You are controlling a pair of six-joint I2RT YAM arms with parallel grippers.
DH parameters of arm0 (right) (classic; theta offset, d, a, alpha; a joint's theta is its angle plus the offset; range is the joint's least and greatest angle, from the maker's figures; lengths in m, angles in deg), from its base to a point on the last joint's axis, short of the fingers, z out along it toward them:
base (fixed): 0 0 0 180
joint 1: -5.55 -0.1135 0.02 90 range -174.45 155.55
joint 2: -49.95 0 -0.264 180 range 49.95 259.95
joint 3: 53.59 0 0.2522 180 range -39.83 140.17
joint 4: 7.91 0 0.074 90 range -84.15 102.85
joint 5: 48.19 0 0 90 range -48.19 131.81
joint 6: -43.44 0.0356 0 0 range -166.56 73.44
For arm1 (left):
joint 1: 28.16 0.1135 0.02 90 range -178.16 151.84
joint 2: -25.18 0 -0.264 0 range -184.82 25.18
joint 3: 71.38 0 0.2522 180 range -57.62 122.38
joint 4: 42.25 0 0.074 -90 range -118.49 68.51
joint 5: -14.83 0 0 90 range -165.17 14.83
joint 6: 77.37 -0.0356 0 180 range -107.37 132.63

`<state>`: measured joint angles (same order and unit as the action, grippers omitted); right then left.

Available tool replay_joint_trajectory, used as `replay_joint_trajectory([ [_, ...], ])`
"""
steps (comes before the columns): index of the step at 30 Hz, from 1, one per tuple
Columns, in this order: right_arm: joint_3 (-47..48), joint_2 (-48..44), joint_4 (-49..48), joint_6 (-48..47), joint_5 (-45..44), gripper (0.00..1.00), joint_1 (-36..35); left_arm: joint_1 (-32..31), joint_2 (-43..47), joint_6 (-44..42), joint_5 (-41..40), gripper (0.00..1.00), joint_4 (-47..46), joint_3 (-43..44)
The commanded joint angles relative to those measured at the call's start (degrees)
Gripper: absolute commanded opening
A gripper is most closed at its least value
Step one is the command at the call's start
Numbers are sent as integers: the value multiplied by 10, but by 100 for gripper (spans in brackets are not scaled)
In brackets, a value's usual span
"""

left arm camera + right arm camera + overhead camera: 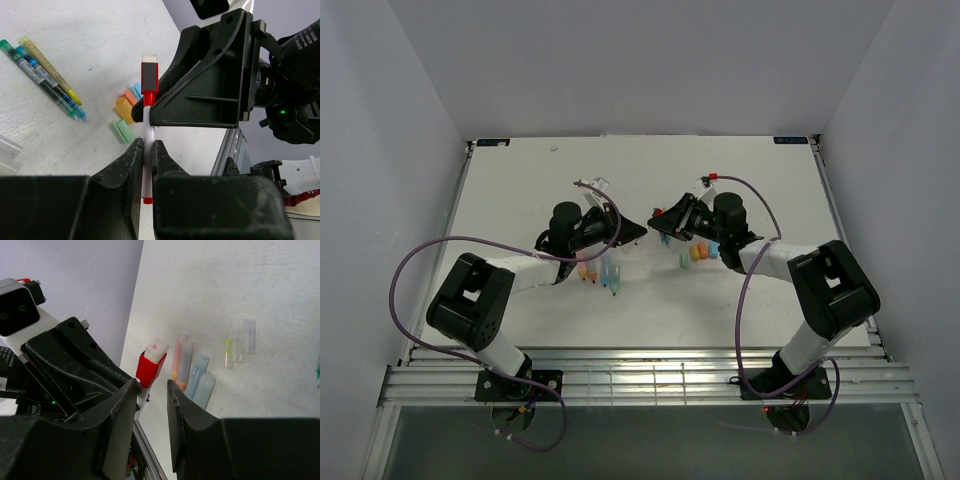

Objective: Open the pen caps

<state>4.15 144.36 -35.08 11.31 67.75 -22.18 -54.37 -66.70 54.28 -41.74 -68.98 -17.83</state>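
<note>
My left gripper (147, 145) is shut on a white pen barrel (147, 131) with a red end and holds it above the table. The pen's red cap (149, 80), topped in white, is on the pen. My right gripper (152, 385) is open, its jaws on either side of the red cap (150, 367), which lies nearer the left finger. In the top view the two grippers, left (636, 232) and right (659, 220), meet tip to tip at mid table. Loose orange, blue and pale green caps (127, 107) lie on the table, also seen from above (698, 252).
Thick translucent orange and blue pen barrels (189, 367) (598, 270) lie in a row near the left arm. Thin stick pens (45, 77) lie side by side. Small clear and yellow pieces (239, 342) lie further off. Metal rails (640, 380) run along the near edge.
</note>
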Motion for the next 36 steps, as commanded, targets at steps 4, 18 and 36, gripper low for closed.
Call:
replay_joint_trajectory([
  [4,1,5,-26,-9,-22,35,-15,-3,40,9,1,0,-31,-6],
  [18,21,-17,62,-118,-7,8,-29,-2,85,0,-6,62,-20,-28],
  [36,28,-65,106,-226,81,8,-38,3,50,0,16,63,23,14],
])
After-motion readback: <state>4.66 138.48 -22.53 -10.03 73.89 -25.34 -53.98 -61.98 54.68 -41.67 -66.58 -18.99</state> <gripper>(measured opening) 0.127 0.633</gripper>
